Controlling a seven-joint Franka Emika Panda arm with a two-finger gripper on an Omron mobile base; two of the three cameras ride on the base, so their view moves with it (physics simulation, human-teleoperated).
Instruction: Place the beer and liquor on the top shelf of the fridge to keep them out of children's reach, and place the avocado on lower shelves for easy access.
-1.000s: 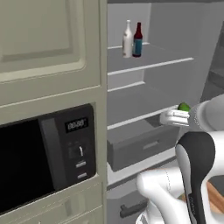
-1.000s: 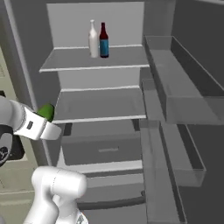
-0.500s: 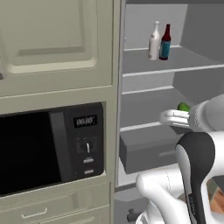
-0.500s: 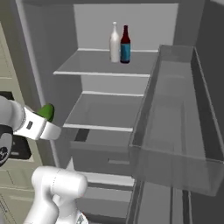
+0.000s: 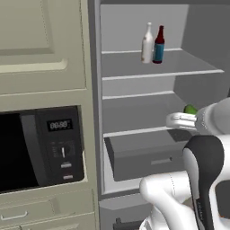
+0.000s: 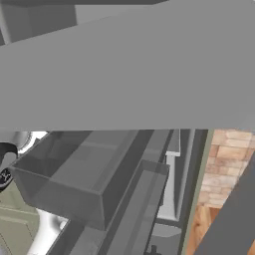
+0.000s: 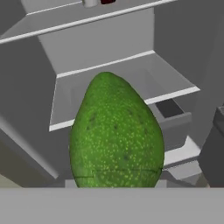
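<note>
The fridge [image 5: 134,112] stands open. On its top shelf [image 5: 179,72] stand the beer and liquor, a white bottle [image 5: 147,42] and a dark red bottle with a blue label [image 5: 158,45], side by side. My gripper [image 5: 186,117] hangs in front of the lower shelves [image 5: 134,130], shut on the avocado [image 5: 190,109], whose green top peeks above the white hand. In the hand view the spotted green avocado [image 7: 116,135] sits close to the camera and hides the fingertips. Behind it lie a lower shelf [image 7: 175,94] and the top shelf [image 7: 87,18].
A dark grey drawer box [image 5: 143,155] sits under the lowest shelf. A black microwave [image 5: 40,148] is built into the cream cabinets left of the fridge. The fridge door's grey bins [image 6: 89,179] loom very close in the right base view.
The base has driven, so both base views have shifted and the door bins now crowd the right base view. The avocado stays in the gripper.
</note>
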